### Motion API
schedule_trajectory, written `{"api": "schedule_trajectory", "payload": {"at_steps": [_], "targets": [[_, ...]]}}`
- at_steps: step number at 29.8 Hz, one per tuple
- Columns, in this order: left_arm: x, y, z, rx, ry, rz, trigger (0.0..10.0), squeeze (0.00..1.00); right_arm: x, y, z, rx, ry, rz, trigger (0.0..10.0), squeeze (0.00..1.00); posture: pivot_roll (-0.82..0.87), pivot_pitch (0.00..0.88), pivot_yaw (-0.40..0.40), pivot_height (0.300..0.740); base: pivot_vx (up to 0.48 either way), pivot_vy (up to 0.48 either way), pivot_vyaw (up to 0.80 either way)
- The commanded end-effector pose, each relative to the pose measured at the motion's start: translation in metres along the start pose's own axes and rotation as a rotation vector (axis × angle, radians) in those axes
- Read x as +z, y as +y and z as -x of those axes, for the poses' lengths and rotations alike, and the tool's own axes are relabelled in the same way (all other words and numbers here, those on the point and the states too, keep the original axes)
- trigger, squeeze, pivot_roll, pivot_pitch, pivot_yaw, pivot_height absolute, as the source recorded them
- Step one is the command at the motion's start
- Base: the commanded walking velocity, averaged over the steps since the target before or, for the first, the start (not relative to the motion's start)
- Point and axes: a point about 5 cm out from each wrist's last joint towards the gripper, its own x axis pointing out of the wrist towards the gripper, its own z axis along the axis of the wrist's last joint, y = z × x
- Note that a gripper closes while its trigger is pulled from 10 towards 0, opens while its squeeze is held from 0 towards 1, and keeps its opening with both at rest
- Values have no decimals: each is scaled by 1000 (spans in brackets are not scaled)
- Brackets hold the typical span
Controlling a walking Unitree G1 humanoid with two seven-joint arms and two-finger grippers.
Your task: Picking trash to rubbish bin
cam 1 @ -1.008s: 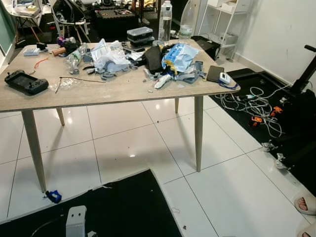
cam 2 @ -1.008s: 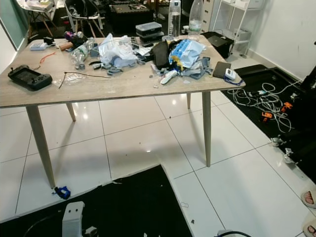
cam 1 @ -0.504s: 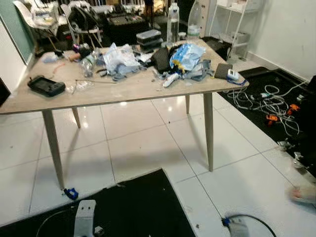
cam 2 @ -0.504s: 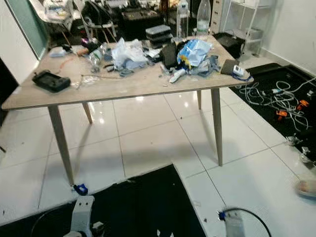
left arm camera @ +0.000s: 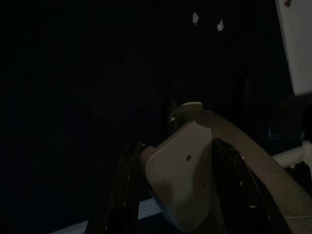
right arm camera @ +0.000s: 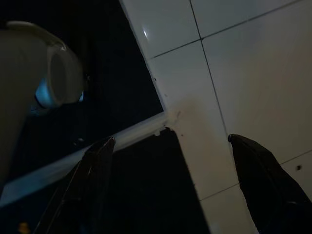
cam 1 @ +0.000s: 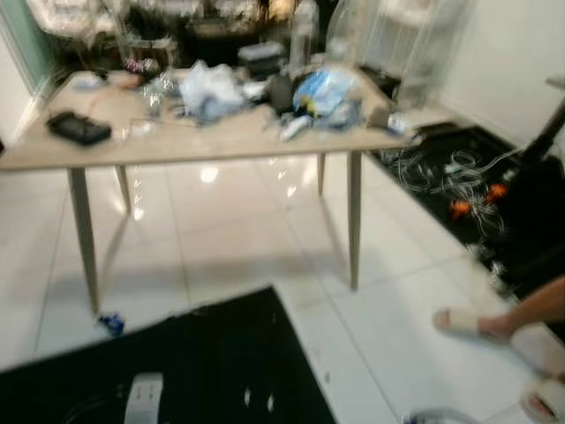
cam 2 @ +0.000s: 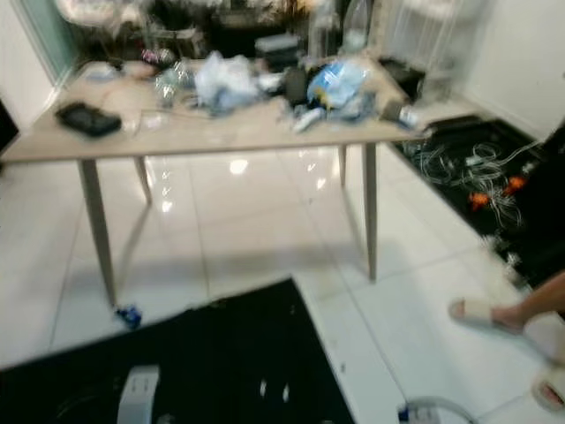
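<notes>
Judging from its look, the trash on the tabletop (cam 2: 221, 137) will be light and soft: the crumpled white plastic bag (cam 2: 225, 81) and the blue and white plastic wrapper (cam 2: 334, 82) should crush easily and may slip between the fingers, so I would pinch each one at a bunched fold near its top, not at a flat side. A clear plastic bottle (cam 2: 164, 84), lying near the left end of the pile, seems empty and light but round and smooth, so the best hold is probably across its middle. All of this lies in a loose pile on the far half of the tabletop, mixed with dark things that are too blurred to name, while a black handheld game console (cam 2: 87, 118) rests apart near the left edge and is likely not trash. Both head views are blurred. No rubbish bin can be made out. A person's foot in a slipper (cam 2: 481, 313) stands on the white tile floor (cam 2: 265, 230) at the right, near tangled cables (cam 2: 468, 168). The left gripper (left arm camera: 170, 190) hangs low over a black mat (cam 2: 194, 353), and whether it is parted I cannot tell. The right gripper (right arm camera: 170, 180) hangs over the mat's edge with its fingers wide apart and nothing between them.
</notes>
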Motion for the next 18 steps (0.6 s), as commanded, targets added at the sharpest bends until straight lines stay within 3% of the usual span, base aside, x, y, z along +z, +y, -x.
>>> {"api": "schedule_trajectory", "payload": {"at_steps": [1, 10, 18], "targets": [[-1, -5, -1, -13, 0, -10, 10000, 0, 26, -2, -2, 0, -65, 33, 10000, 0, 29, 0, 5, 740, -319, 0, 0], [8, -2, -1, -2, -21, -10, 10000, 0, 42, 18, -4, 38, -90, 101, 10000, 0, 33, 0, 24, 740, -319, 0, 0], [8, -5, -2, -17, -13, -45, 10000, 0, 21, 24, -3, 39, -43, 96, 10000, 0, 25, 0, 40, 740, -319, 0, 0]]}}
